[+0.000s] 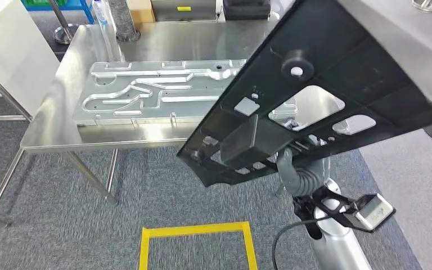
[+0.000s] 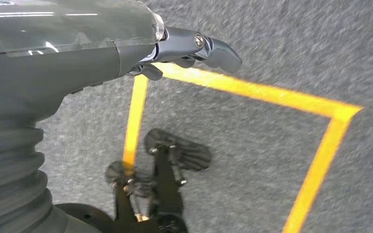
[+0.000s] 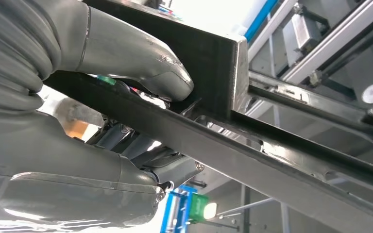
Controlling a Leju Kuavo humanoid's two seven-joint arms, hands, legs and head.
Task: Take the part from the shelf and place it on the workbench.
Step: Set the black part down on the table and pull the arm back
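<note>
A black part (image 1: 315,84), a silver grooved plate (image 1: 146,93), grey carpet (image 1: 90,225) marked with yellow tape (image 1: 197,229).

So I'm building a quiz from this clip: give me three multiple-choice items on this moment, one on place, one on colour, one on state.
1. Where does the silver plate lie?
A. on the steel table
B. on the carpet
C. in the left hand

2. What colour is the tape square on the floor?
A. blue
B. yellow
C. red

3. What is the right hand doing?
A. hanging free
B. pressing the table
C. gripping the black part

Answers:
1 A: the silver plate rests flat on the table.
2 B: the tape square is yellow on grey carpet.
3 C: the right hand closes its thumb and fingers on the black part.
</note>
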